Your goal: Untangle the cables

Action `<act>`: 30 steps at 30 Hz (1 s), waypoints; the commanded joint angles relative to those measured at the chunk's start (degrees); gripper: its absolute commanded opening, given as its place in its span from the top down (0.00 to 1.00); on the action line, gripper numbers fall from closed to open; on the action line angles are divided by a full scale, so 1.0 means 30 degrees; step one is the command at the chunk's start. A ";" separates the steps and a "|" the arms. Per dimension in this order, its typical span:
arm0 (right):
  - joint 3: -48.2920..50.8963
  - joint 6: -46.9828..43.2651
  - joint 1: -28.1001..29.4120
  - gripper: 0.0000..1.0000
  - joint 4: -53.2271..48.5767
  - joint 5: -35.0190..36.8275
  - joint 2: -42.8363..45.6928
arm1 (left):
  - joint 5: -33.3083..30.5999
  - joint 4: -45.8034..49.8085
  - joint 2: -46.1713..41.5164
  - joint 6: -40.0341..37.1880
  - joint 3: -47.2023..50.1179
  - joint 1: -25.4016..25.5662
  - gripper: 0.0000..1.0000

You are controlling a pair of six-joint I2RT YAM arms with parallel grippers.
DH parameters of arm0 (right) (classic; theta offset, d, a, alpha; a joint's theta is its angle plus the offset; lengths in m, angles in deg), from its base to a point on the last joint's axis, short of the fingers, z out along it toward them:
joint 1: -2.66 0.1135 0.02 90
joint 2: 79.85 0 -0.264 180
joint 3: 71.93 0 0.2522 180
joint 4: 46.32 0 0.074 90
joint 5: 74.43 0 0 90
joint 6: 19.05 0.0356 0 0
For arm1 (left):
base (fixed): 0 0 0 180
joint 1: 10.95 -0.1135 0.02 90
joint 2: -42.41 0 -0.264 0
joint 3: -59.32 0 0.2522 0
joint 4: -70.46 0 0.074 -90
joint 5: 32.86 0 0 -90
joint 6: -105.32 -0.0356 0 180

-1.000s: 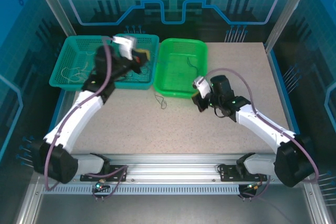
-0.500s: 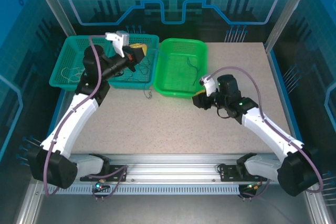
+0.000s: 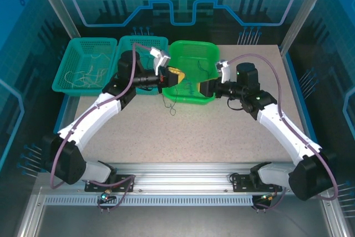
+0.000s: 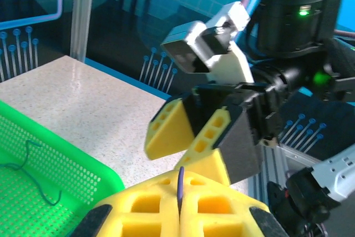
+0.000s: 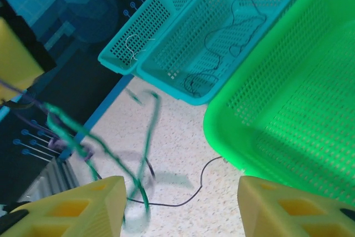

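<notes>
The left gripper [image 3: 169,77] is clamped closed on a dark cable [image 3: 172,106] that dangles to the table [image 3: 233,137], just near the green basket [image 3: 194,43]. The right gripper [image 3: 206,88] stands part-open and empty. The cable looks hair-thin, limp and curly, so pinch a free end.

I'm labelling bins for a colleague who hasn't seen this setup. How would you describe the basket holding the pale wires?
Along the far edge of the speckled table, three mesh baskets sit in a row. It is the teal basket at the left end, farthest from the bright green basket. Its teal neighbour holds dark wires; this one holds pale, curly wires.
</notes>
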 commanded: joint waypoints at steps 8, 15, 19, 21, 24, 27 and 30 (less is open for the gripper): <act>0.0372 0.1769 -0.0371 0.45 0.0565 -0.4494 -0.2655 | 0.1669 -0.1265 0.0758 -0.0349 0.0141 0.0548 1.00; 0.1706 0.5387 -0.0108 0.43 0.5477 -0.5189 -0.3408 | 0.1784 -0.1565 0.0778 -0.0300 0.0041 0.0662 1.00; 0.2293 0.7274 -0.0081 0.42 0.7656 -0.5184 -0.3756 | 0.1813 -0.1676 0.0749 -0.0276 0.0046 0.0717 1.00; 0.2406 0.8733 -0.0078 0.42 0.9488 -0.5349 -0.3874 | 0.1828 -0.1730 0.0760 -0.0275 0.0047 0.0761 1.00; 0.2392 1.0429 -0.0076 0.43 1.0672 -0.5828 -0.3968 | 0.1803 -0.1760 0.0778 -0.0302 0.0075 0.0791 1.00; 0.1813 1.1933 -0.0107 0.43 1.0267 -0.6217 -0.4055 | 0.1756 -0.1908 0.0781 -0.0314 0.0127 0.0791 1.00; 0.1616 1.3283 -0.0083 0.43 1.0278 -0.6453 -0.4143 | 0.1727 -0.2053 0.0869 -0.0225 0.0053 0.0791 1.00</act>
